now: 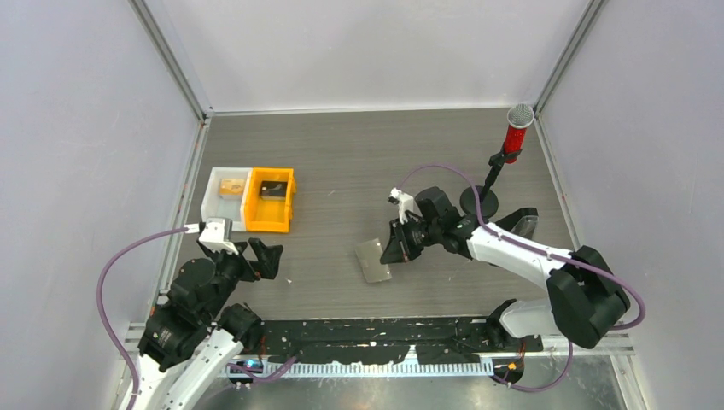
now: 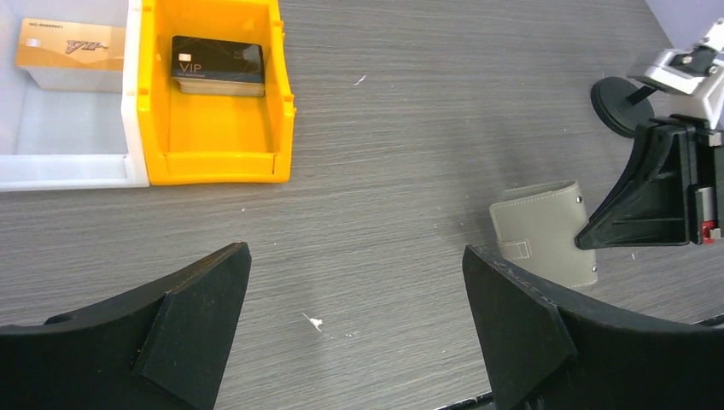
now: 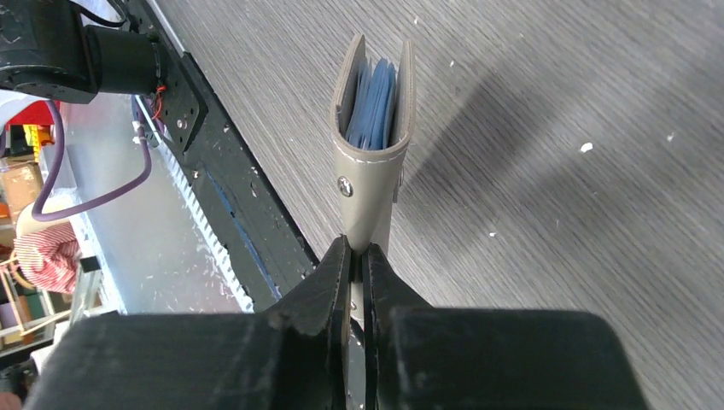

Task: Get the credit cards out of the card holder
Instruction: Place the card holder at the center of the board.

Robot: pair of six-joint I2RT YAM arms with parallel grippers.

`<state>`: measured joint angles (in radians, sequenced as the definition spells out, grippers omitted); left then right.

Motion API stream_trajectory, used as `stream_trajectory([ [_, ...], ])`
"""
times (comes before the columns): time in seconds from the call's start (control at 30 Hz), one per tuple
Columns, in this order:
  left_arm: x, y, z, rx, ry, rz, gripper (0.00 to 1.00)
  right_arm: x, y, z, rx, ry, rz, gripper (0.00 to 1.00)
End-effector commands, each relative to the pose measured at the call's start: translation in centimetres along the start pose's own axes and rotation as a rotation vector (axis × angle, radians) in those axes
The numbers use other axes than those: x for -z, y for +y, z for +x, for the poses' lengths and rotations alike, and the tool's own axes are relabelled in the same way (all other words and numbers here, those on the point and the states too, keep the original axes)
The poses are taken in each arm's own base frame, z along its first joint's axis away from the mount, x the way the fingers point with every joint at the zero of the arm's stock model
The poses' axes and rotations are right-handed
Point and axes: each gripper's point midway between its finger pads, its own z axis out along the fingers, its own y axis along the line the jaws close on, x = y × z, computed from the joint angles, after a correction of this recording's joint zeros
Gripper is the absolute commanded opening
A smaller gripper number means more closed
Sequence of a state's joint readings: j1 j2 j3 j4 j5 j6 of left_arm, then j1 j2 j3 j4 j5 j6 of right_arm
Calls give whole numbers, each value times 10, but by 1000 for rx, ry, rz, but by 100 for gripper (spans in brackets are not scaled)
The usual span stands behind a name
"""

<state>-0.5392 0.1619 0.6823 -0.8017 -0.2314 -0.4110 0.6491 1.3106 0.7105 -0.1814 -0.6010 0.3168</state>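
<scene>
We see the right gripper with its fingers pressed together on one edge of the card holder, just past the snap stud. The holder is tilted broad face up in that grip, its two grey panels slightly parted at the far end. The light blue credit cards sit between the panels, their edges showing. We cannot tell whether the holder's far edge touches the table.

In the overhead view the holder is near the table's middle, with the right gripper just beside it at 3 o'clock. The left gripper is at 9 o'clock from the holder, well apart. Its fingers are spread wide and hold nothing.

Bare wood grain lies between the left gripper and the holder. At 10 o'clock from the holder, the orange bin holds a black card. The white bin touches its left side and holds a gold card. A red microphone on a round-based stand is at 2 o'clock, behind the right arm.
</scene>
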Motion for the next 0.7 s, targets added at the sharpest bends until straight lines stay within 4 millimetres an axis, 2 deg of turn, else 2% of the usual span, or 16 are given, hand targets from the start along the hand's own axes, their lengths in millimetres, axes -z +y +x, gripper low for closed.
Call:
stream_trajectory([
  [0.0,2,-4,-11,3,-32,14,99,-3,12,-17,-9,-49,-49,5],
  [0.17,1,-3,-10,9,-25,5,99,6,-2,-27,41,-64,149,5],
  [0.27,3,-4,-12,12,-37,11,99,21,-19,-33,19,-47,333,5],
  [0.37,5,-2,-14,16,-58,7,99,36,-26,-37,8,-29,454,6],
  [0.53,7,1,-18,23,-82,-5,99,64,-47,-37,-10,8,664,7],
  [0.67,9,2,-18,24,-85,-8,99,65,-54,-27,-19,61,722,9],
])
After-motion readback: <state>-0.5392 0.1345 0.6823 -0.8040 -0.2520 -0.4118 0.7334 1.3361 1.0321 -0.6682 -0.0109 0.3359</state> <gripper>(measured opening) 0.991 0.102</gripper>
